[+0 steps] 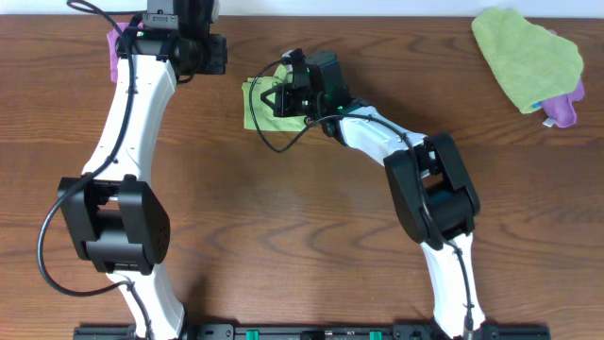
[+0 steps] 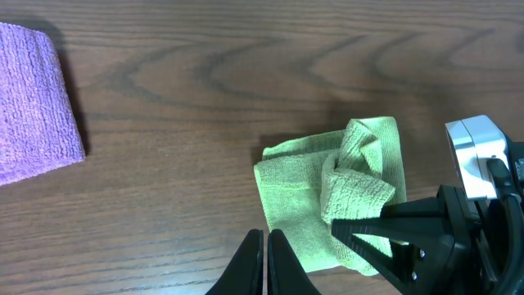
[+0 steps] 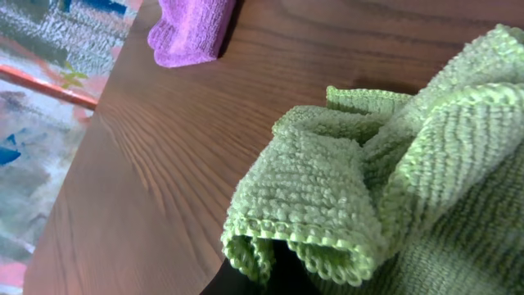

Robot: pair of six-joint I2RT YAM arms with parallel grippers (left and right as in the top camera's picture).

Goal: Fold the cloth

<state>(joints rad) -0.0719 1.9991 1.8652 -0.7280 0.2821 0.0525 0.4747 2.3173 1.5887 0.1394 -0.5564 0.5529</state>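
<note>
A small light-green cloth point(image 1: 257, 109) lies crumpled and partly folded on the wooden table; it also shows in the left wrist view point(image 2: 303, 205). My right gripper point(image 1: 283, 94) is over it, shut on a raised fold of the cloth point(image 3: 327, 221), which drapes over the dark finger point(image 3: 274, 274). The right gripper also shows in the left wrist view point(image 2: 393, 233). My left gripper point(image 1: 217, 57) is shut and empty point(image 2: 266, 262), above the table just off the cloth's left edge.
A folded purple cloth point(image 1: 113, 52) lies at the far left edge of the table and shows in both wrist views point(image 2: 33, 98) point(image 3: 188, 24). A heap of green cloth point(image 1: 524, 52) over a purple one point(image 1: 566, 109) sits at the far right.
</note>
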